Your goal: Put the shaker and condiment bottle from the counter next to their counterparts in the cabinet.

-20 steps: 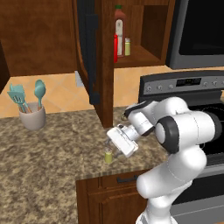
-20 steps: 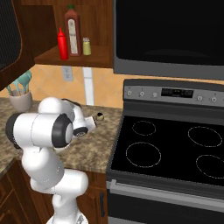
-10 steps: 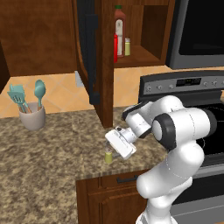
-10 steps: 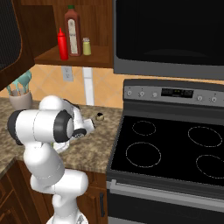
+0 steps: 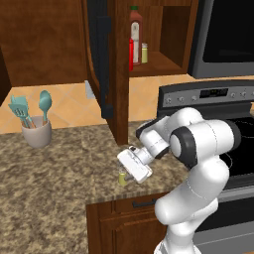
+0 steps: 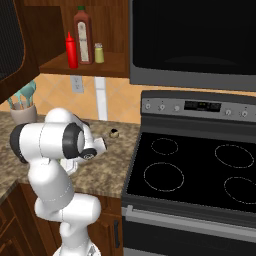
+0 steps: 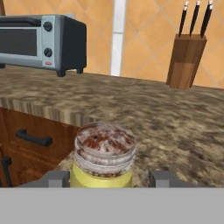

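The shaker [image 7: 104, 153], a stubby yellow-green cylinder with a silvery cap, stands upright on the counter [image 5: 64, 168] near its front edge, also seen as the shaker [image 5: 121, 177]. My gripper [image 7: 109, 179] straddles it low on the body. The left fingertip [image 7: 57, 178] is close against it and the right fingertip [image 7: 164, 178] stands a little apart, so the gripper is open. The red condiment bottle [image 6: 72, 50] stands in the cabinet [image 6: 85, 65] beside the tall red-brown bottle [image 6: 83, 35] and the slim yellowish shaker [image 6: 99, 53].
The cabinet door [image 5: 101, 64] hangs open above the counter. A utensil cup [image 5: 35, 133] sits far left and a tiny dark jar [image 6: 114, 133] near the stove [image 6: 200, 170]. A toaster oven [image 7: 39, 41] and a knife block [image 7: 186, 59] stand beyond the shaker.
The hand has eased down and left onto the shaker, and its fingers are still open, now near the shaker's sides.
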Motion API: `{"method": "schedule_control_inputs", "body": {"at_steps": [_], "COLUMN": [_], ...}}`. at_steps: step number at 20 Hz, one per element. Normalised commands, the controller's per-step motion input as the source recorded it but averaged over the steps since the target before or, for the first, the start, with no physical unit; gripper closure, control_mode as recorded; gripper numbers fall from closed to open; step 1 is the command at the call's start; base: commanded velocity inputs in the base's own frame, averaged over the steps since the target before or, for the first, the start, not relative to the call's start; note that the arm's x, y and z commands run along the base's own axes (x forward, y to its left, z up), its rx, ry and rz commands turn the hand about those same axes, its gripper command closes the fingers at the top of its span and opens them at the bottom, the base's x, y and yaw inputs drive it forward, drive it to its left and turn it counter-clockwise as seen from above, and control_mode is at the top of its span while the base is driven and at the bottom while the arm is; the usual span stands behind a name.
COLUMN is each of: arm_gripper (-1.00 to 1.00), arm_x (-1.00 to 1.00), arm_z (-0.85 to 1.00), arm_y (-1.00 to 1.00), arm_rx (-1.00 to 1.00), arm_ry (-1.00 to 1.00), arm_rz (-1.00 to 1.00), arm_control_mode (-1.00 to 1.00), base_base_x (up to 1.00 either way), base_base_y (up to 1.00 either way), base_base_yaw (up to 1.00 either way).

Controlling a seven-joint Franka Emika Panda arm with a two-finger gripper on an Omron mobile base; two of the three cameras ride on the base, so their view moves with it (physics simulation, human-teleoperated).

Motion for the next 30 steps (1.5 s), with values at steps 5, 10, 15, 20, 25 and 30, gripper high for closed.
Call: {"method": "schedule_control_inputs", "body": {"at_steps": [5, 10, 15, 20, 25, 30], "arm_gripper": [1.00, 1.00, 1.00, 1.00, 1.00, 1.00], "arm_x": [-0.02, -0.19, -0.08, -0.04, 0.00, 0.00], "arm_z": [0.00, 0.35, 0.79, 0.69, 0.60, 0.70], "arm_y": [0.00, -0.01, -0.06, -0.22, -0.34, -0.17], "arm_rx": [0.00, -0.03, -0.03, 0.00, 0.00, -0.05], "arm_ry": [0.00, -0.04, -0.01, 0.02, 0.09, 0.03], "arm_rz": [0.00, -0.03, -0.14, -0.27, -0.39, -0.39], "arm_control_mode": [-1.00, -1.00, -1.00, -1.00, -1.00, -1.00], "base_base_x": [0.00, 0.00, 0.00, 0.00, 0.00, 0.00], "base_base_y": [0.00, 0.00, 0.00, 0.00, 0.00, 0.00], "base_base_yaw": [0.00, 0.00, 0.00, 0.00, 0.00, 0.00]}}
